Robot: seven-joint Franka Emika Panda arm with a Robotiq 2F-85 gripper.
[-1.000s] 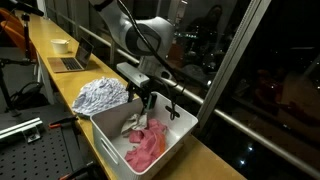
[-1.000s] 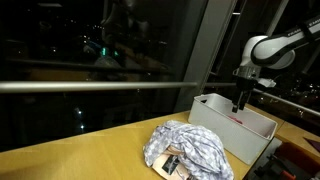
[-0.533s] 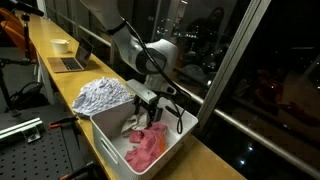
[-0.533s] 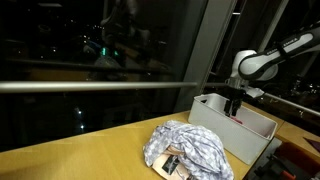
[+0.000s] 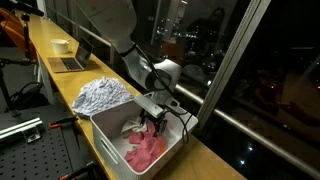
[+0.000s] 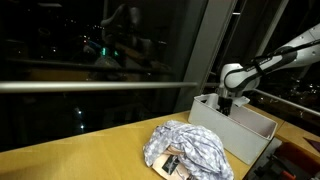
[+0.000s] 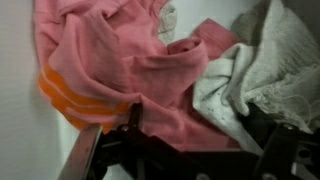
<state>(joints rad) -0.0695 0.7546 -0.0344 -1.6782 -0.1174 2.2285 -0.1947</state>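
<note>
Claw (image 5: 155,120) spread wide, down inside the white bin (image 5: 104,140) on the wooden surface (image 5: 62,80), low over the pink cloth (image 7: 110,50) with orange stripes. Can't tell if it's touching. Cream towel (image 7: 250,70) touches the pink cloth. Crumpled grey-white cloth (image 5: 100,95) just beside the bin. Laptop (image 5: 70,62) and cup (image 5: 60,45) close together, at the far end.

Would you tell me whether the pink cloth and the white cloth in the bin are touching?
Touching: the wrist view shows the pink cloth lying against the white cloth, no gap.
</note>
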